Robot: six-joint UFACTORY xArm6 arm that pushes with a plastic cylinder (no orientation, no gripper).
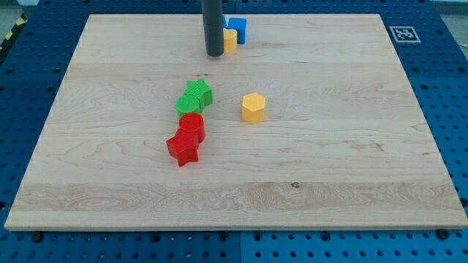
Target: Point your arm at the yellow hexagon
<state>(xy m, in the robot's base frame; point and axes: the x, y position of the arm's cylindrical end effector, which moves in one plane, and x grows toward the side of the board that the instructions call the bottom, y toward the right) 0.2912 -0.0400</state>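
Observation:
The yellow hexagon [253, 107] sits near the middle of the wooden board [351, 146]. My tip [214, 54] stands near the view's top, up and to the left of the hexagon and well apart from it. Right of the rod, close to it, are a second yellow block [230, 40] and a blue block [238, 28] behind it, both partly hidden. A green star block [198, 93] and a green round block [187, 104] lie left of the hexagon. Below them are a red round block [192, 126] and a red star block [183, 148].
The board lies on a blue perforated table [453, 80]. A black-and-white marker tag [401, 33] is at the board's top right corner. The green and red blocks form a touching line running down to the left.

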